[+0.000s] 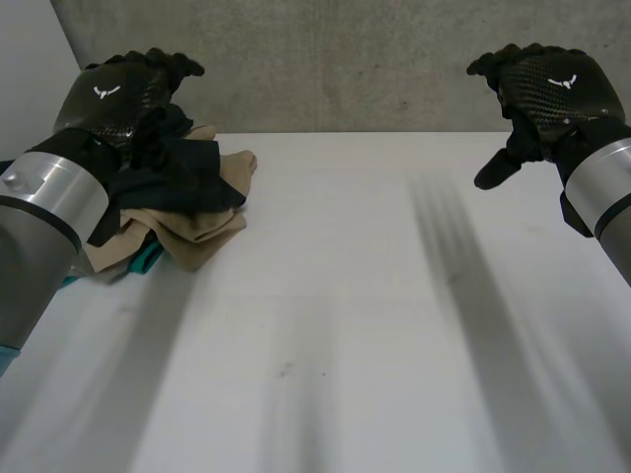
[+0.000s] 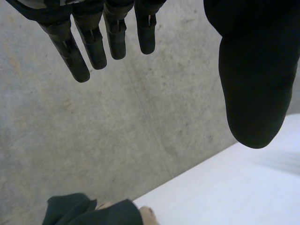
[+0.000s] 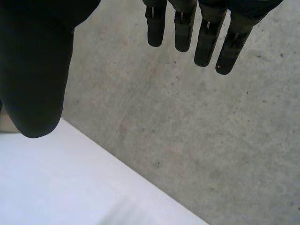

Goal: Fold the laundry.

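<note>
1. The laundry pile [image 1: 197, 212] lies on the far left part of the white table [image 1: 345, 325], and its long axis runs loosely from near left to far right.
2. It is a crumpled heap: a black cloth [image 1: 187, 168] on top, a tan cloth [image 1: 202, 236] under it, and a teal piece [image 1: 148, 261] at the near edge.
3. The left hand [image 1: 118, 99] hovers above the pile with its fingers [image 2: 93, 47] straight, the thumb apart, holding nothing.
4. The right hand [image 1: 547, 89] hangs at the far right with its fingers [image 3: 206, 42] straight, and it is empty.
</note>
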Tool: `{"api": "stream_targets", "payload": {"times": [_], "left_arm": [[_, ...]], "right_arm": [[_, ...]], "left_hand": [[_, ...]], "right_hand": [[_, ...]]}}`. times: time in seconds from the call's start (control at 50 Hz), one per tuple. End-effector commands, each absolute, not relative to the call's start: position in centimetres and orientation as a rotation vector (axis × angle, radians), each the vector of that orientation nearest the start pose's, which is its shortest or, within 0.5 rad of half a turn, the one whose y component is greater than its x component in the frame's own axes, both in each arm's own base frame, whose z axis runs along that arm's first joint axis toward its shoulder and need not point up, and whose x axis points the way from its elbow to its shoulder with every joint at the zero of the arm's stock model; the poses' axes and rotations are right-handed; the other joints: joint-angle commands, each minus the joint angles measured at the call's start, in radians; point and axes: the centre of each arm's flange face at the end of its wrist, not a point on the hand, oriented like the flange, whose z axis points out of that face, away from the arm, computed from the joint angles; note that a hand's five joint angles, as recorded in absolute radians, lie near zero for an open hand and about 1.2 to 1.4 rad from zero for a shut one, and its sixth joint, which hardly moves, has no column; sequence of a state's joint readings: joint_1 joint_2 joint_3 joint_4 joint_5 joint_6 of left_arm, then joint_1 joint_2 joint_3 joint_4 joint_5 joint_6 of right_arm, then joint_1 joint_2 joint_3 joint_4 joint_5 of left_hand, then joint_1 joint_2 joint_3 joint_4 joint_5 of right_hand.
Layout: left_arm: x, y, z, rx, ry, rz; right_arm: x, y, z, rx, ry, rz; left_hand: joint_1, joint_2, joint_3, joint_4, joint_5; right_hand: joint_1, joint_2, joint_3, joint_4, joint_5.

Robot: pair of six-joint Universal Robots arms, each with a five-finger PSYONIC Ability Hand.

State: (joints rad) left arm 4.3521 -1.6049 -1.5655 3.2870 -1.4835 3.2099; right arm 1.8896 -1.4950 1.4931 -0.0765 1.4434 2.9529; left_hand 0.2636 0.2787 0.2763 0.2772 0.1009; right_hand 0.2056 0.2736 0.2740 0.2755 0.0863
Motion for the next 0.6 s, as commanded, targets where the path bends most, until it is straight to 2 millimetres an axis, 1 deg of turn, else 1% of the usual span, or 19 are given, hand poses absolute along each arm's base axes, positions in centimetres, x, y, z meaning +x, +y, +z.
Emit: {"api": "stream_targets", "payload": {"times": [0.02, 0.28, 0.36, 0.42, 0.44, 0.46, 0.48, 0.54, 0.56, 0.6], "left_arm": [[-23.3, -25.8, 30.1, 0.625, 2.212, -2.412], [-22.9, -26.2, 30.1, 0.607, 2.205, -2.406], [-22.7, -26.6, 29.7, 0.614, 2.189, -2.398], [-22.0, -28.8, 28.6, 0.621, 2.127, -2.354], [-21.6, -30.3, 27.4, 0.638, 2.093, -2.308], [-21.3, -31.0, 27.0, 0.646, 2.072, -2.29], [-20.9, -32.4, 26.2, 0.669, 2.019, -2.253], [-20.5, -34.3, 24.8, 0.713, 1.953, -2.2], [-20.3, -35.7, 23.9, 0.735, 1.909, -2.176], [-19.9, -37.2, 23.1, 0.743, 1.872, -2.151]], "right_arm": [[23.3, -26.8, 30.6, -0.663, 1.988, -2.133], [23.4, -26.6, 30.5, -0.669, 1.985, -2.127], [23.4, -26.6, 30.2, -0.677, 1.997, -2.119], [23.3, -26.5, 29.7, -0.685, 2.011, -2.11], [23.3, -26.5, 29.6, -0.687, 2.014, -2.107], [23.3, -26.5, 29.5, -0.693, 2.018, -2.107], [23.3, -26.5, 29.4, -0.696, 2.023, -2.102], [23.2, -26.3, 29.0, -0.708, 2.033, -2.094], [23.3, -26.3, 29.0, -0.712, 2.034, -2.092], [23.2, -26.3, 28.7, -0.717, 2.041, -2.086]], "left_hand": [[-0.089, -0.104, -0.102, -0.103, -0.101], [-0.089, -0.104, -0.102, -0.103, -0.101], [-0.089, -0.104, -0.102, -0.103, -0.101], [-0.089, -0.104, -0.102, -0.103, -0.101], [-0.089, -0.104, -0.102, -0.103, -0.101], [-0.089, -0.104, -0.102, -0.103, -0.101], [-0.089, -0.104, -0.102, -0.103, -0.101], [-0.088, -0.103, -0.101, -0.102, -0.1], [-0.08, -0.095, -0.092, -0.093, -0.091], [-0.079, -0.095, -0.092, -0.093, -0.091]], "right_hand": [[-0.031, -0.099, -0.1, -0.101, -0.086], [-0.031, -0.099, -0.1, -0.101, -0.086], [-0.031, -0.099, -0.1, -0.101, -0.086], [-0.031, -0.099, -0.1, -0.101, -0.086], [-0.031, -0.099, -0.1, -0.101, -0.086], [-0.031, -0.099, -0.1, -0.101, -0.086], [-0.031, -0.099, -0.1, -0.101, -0.086], [-0.031, -0.099, -0.1, -0.101, -0.086], [-0.031, -0.099, -0.1, -0.101, -0.086], [-0.031, -0.099, -0.1, -0.101, -0.086]]}}
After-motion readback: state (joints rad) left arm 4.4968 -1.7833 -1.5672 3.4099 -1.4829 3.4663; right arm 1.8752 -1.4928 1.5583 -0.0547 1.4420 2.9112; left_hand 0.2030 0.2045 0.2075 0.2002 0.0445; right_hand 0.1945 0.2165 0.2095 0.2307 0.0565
